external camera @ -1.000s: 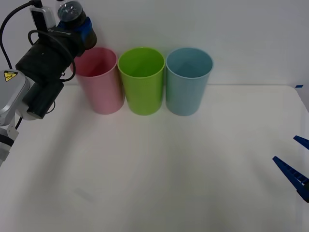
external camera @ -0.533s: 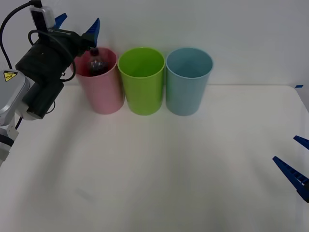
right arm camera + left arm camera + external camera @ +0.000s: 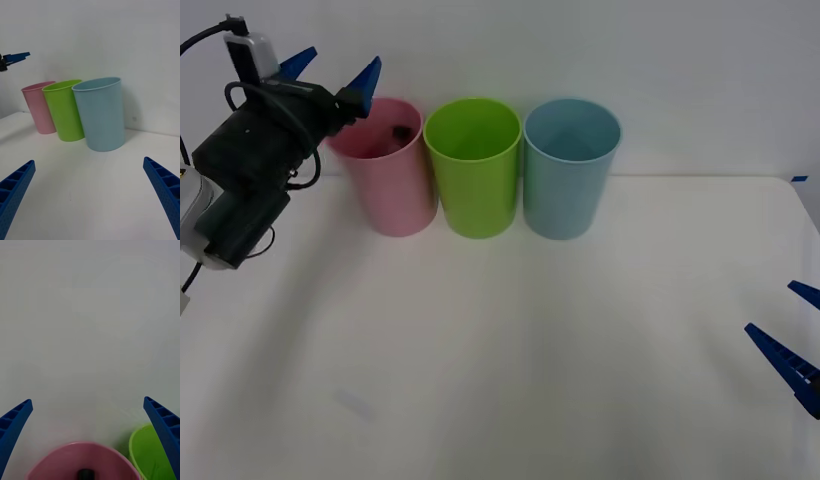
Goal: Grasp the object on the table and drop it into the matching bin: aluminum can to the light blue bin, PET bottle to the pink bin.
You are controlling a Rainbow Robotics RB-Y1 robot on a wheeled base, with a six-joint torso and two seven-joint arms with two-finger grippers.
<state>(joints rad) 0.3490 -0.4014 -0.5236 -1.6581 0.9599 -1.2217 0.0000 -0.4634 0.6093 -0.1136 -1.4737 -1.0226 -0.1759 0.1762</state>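
The PET bottle (image 3: 393, 131) lies inside the pink bin (image 3: 390, 185), only its dark top showing over the rim; its black cap (image 3: 85, 474) peeks up from the pink bin (image 3: 63, 457) in the left wrist view. My left gripper (image 3: 332, 68) hangs open just above and left of that bin's rim, nothing between its fingers. The light blue bin (image 3: 570, 170) stands third in the row, also seen as the light blue bin (image 3: 101, 114) close to the right wrist camera. My right gripper (image 3: 792, 340) waits open at the table's (image 3: 510, 360) right edge.
A lime green bin (image 3: 473, 168) stands between the pink and light blue bins, touching both. All three line up along the table's far edge against a white wall. The left arm's black body (image 3: 245, 170) hovers over the far left corner.
The left gripper opened and let the bottle go; it fell into the pink bin and sank lower. The left arm has since drawn back slightly to the left.
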